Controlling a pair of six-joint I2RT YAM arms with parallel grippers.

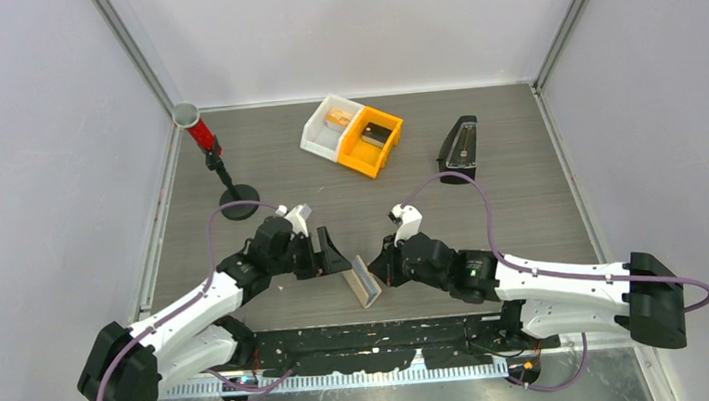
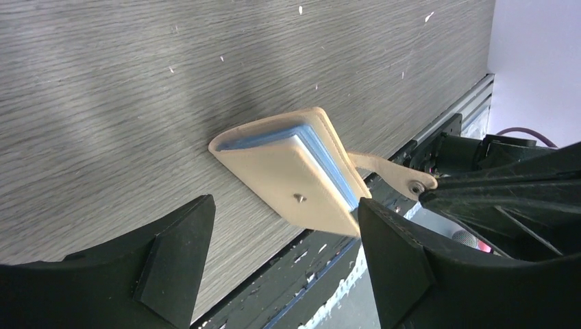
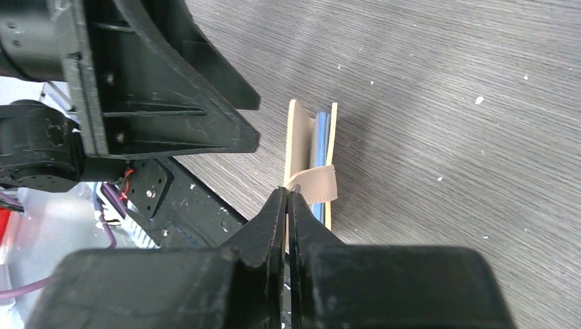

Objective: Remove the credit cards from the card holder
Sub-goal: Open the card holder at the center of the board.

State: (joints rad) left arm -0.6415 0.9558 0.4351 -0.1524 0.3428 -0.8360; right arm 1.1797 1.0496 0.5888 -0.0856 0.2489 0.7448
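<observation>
Both arms reach in low toward the card holder (image 1: 365, 281) from opposite sides. The left arm (image 1: 186, 313) stretches up from its base on the holder's left. Its wrist is bent so that the left claw (image 1: 333, 253) faces the holder's broad side, jaws spread wide and touching nothing. In its wrist view the two fingers (image 2: 171, 253) frame the holder. The right arm (image 1: 560, 276) lies nearly level on the holder's right. The right claw (image 3: 286, 195) is pinched closed on the holder's tab (image 3: 315, 184), fingers pressed together.
</observation>
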